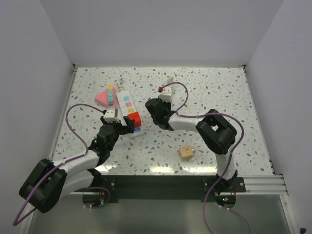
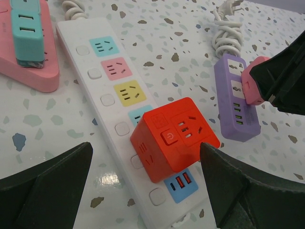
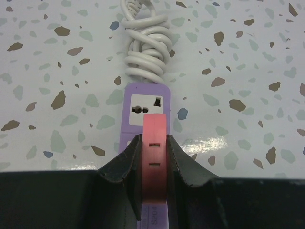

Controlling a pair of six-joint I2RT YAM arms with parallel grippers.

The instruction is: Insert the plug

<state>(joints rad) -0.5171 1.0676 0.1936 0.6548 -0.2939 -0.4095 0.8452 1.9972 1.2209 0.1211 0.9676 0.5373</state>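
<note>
Pink plug [image 3: 155,126] poised over purple power strip [image 3: 145,102].
My right pincer [image 3: 153,145] is clamped on the pink plug; the strip's long axis runs up-frame beneath it. My left pincer [image 2: 145,152] is spread wide, holding nothing, farther away.

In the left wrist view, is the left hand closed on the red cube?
No, the left hand is open, its fingers standing wide apart on either side of the red cube.
</note>
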